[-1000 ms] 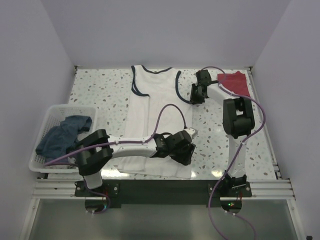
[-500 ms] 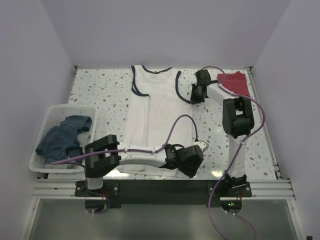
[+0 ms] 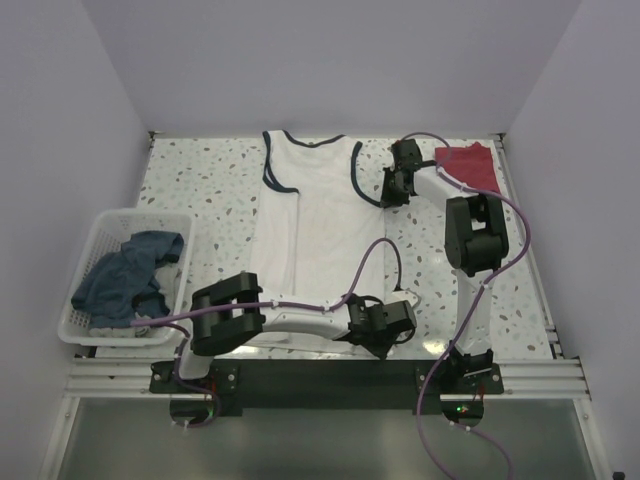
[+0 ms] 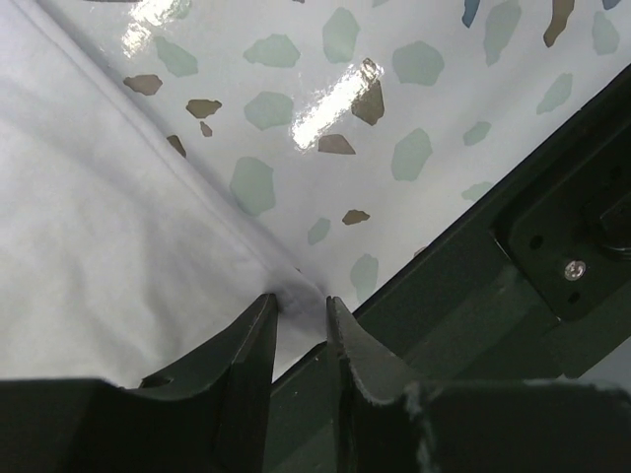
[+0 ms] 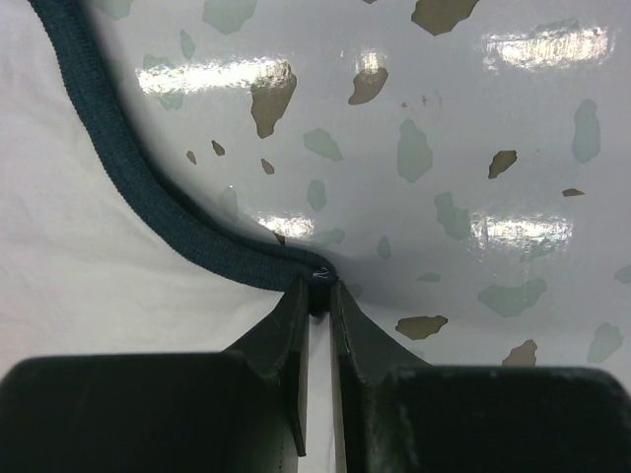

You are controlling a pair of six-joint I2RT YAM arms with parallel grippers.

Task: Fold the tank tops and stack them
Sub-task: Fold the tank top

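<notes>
Left gripper (image 4: 301, 305) is closing on the near hem corner of the white tank top (image 3: 310, 215) at the surface (image 3: 200, 180) edge; right gripper (image 5: 317, 288) nips its navy armhole trim (image 5: 148, 212); the red tank top (image 3: 470, 165) lies far right. The right bite looks shallow (barely an edge), so cloth could slip on lifting and skew the fold; from above, the left arm (image 3: 300, 312) hides the near hem.

The top camera is looking down from high behind the arms, seeing the whole worktop (image 3: 190, 180). The wrist cameras are looking from very close past the left tool (image 4: 302, 305) and right tool (image 5: 318, 289). All three are showing the white tank top (image 3: 310, 210).
</notes>
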